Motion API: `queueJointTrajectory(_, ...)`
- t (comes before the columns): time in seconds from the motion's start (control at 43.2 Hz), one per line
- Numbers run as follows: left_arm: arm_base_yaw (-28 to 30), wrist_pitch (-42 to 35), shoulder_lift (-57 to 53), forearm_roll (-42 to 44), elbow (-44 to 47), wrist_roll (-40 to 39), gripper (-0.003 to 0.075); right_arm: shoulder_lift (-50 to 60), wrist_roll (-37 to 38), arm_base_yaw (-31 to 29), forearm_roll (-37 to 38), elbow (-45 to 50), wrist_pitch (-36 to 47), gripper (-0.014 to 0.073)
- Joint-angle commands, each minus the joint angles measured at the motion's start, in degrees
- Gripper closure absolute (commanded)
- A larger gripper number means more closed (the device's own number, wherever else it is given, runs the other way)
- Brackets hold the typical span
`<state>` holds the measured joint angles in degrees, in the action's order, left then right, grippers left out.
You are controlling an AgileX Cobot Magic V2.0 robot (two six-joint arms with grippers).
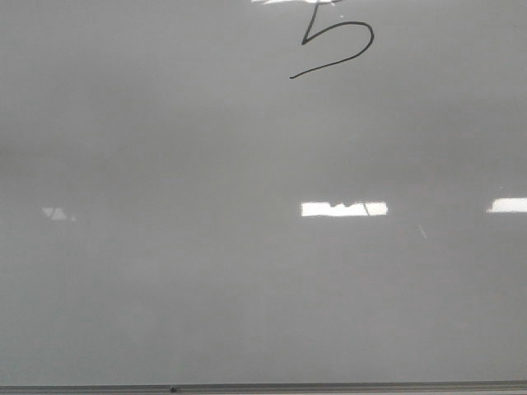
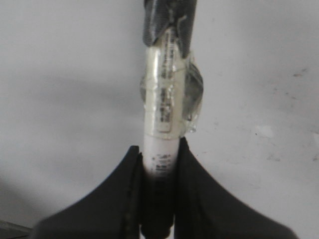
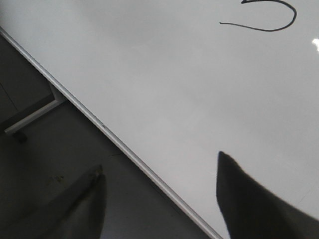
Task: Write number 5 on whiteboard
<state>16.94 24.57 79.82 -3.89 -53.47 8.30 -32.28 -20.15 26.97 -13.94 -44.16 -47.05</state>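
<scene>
Number 5 (image 1: pixel 333 48) drawn on whiteboard (image 1: pixel 206 288); left claw (image 2: pixel 158 164) clamps a marker (image 2: pixel 162 109); right claw (image 3: pixel 159 199) gapes

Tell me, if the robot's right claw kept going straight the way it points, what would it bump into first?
Probably the whiteboard, near its grey edge strip. The right gripper is open and empty, with nothing else ahead of it. Depth is hard to judge, so it might just pass the edge.

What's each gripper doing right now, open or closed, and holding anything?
Left gripper: closed on the marker.
Right gripper: open, holding nothing, over the whiteboard edge.
</scene>
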Motion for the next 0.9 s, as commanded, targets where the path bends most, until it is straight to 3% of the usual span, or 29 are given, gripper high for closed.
queueJointTrajectory(0.0,-0.5,-4.5,2.7,-0.8,-3.6,-0.4,0.074,0.0,0.1,-0.4,-0.7,-1.4,4.0,0.0096)
queueJointTrajectory(0.185,-0.5,-4.8,8.2,-0.6,-6.3,-0.4,0.0699,0.0,0.1,-0.4,-0.7,-1.4,4.0,0.0096)
queueJointTrajectory(0.394,-0.5,-5.5,9.2,-0.4,-6.4,-0.4,0.0435,0.0,0.1,-0.4,-0.7,-1.4,4.3,0.0096)
queueJointTrajectory(0.509,-0.5,-5.2,9.2,0.4,-6.4,-0.4,0.0349,0.0,0.1,-0.4,-0.7,-1.4,4.5,0.0096)
queueJointTrajectory(0.671,-0.5,-1.5,7.5,2.1,-6.3,-0.4,0.033,0.0,0.2,-0.4,-0.7,-1.4,5.6,0.0096)
queueJointTrajectory(0.88,-0.5,-0.6,-3.2,3.4,-1.1,-0.4,0.0331,0.0,1.4,-0.4,-0.5,-1.4,10.8,0.0097)
